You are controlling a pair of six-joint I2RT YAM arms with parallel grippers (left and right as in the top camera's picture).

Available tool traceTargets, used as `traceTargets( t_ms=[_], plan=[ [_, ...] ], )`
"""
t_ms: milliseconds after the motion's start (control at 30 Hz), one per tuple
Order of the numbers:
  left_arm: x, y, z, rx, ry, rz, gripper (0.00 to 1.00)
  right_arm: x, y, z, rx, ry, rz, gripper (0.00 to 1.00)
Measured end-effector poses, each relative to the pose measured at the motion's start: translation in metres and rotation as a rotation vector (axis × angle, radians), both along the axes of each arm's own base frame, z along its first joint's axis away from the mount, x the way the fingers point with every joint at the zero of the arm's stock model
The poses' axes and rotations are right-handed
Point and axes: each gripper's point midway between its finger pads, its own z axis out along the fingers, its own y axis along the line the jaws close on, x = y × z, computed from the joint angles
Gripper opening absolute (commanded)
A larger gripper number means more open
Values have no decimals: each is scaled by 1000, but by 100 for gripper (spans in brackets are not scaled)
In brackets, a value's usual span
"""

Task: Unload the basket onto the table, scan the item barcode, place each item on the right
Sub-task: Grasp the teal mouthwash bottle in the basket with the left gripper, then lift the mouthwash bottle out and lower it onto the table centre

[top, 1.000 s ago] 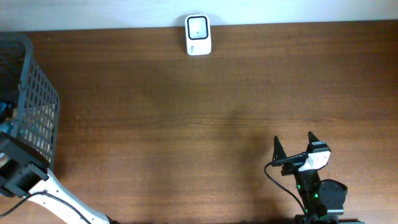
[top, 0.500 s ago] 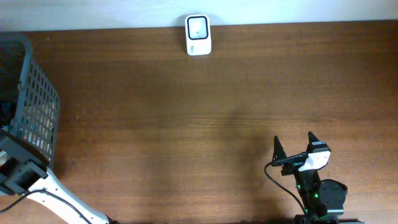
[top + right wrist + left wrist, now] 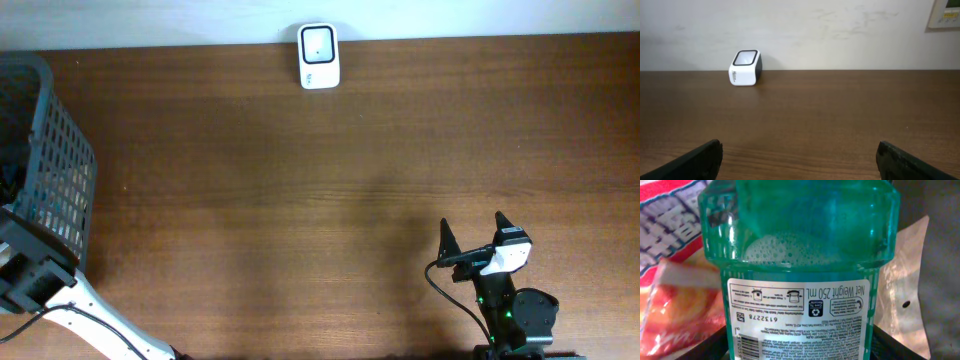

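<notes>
Mouthwash bottle (image 3: 800,255): green, among packets (image 3: 670,305) in basket (image 3: 60,150), close before left claw (image 3: 802,350); pinched or not, cannot tell. Right claw (image 3: 472,225): spread wide. Risk: slick bottle slips from an off-centre pinch before reaching scanner (image 3: 319,56)

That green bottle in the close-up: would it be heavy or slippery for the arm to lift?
Probably heavy for its size: the green bottle shows foam inside, so it likely holds liquid that may slosh. Its glossy plastic looks smooth, so possibly slippery. The walls look rigid, so it should keep its shape.
</notes>
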Motion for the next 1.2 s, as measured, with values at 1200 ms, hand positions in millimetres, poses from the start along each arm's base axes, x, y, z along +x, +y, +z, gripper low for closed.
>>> traceTargets(
  t_ms=[1200],
  plan=[
    [31,-212,385,296,-908,-559,57,0,0,0,0,0,0,98]
  ],
)
